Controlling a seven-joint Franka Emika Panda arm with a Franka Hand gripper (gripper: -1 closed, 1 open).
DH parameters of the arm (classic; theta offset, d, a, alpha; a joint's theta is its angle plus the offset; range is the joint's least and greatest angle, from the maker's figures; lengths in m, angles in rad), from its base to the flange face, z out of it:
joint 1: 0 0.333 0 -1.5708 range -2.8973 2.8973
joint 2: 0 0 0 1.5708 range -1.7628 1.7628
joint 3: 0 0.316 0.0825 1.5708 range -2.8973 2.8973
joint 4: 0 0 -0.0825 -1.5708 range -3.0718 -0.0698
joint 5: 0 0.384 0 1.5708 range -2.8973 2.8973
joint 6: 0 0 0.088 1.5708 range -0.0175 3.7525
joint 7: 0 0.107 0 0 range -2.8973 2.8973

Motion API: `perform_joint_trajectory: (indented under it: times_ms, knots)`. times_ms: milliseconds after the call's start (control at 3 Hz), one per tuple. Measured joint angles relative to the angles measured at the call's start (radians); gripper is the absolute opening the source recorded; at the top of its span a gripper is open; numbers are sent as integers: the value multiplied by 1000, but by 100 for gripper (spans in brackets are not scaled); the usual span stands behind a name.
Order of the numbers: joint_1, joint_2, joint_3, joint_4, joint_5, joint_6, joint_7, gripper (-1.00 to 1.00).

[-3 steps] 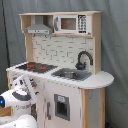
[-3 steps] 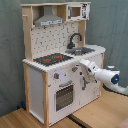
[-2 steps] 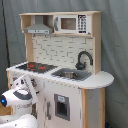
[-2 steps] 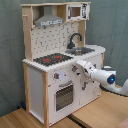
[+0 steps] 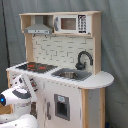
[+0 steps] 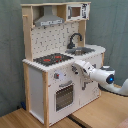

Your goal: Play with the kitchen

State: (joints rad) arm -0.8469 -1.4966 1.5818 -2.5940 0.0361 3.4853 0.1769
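We see the kitchen (image 5: 65, 75), a tall toy play unit of smooth white panels framed in pale wood, standing upright against a grey curtain in both exterior views; in the second exterior view it (image 6: 55, 60) rests on a light wooden floor (image 6: 20, 119). Its flat worktop (image 5: 102, 80) ends in a rounded white lip at the first exterior view's right. Set into that surface are a glossy black hob with red rings (image 5: 36, 66) and a shallow steel sink (image 5: 70, 75), with a curved black faucet (image 5: 82, 60) rising behind the basin. The back wall carries a white brick pattern, and above it sit a slanted grey hood (image 5: 38, 29) and a boxy white microwave with a dark window (image 5: 70, 23) under a flat wooden top shelf. Low on the front, the white oven door with a dark rectangular window (image 6: 64, 96) lies flush with the cabinet face. The white, rounded robot arm (image 6: 102, 76) reaches in from the second exterior view's right, and its hand (image 6: 76, 67) is pressed up to the front panel just under the worktop edge, beside the small knobs; we cannot tell whether the fingers are spread or closed. In the first exterior view the arm (image 5: 17, 95) covers the lower left corner of the cabinet. Open floor lies in front of the oven, and the space above the hob and sink is free up to the hood.
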Motion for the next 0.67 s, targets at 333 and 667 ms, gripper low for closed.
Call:
perform_joint_trajectory:
  times_ms: [333, 667]
  knots:
    - [1, 0, -4, 5, -2, -2, -75, -100]
    - [3, 0, -4, 6, -2, -9, -206, -100]
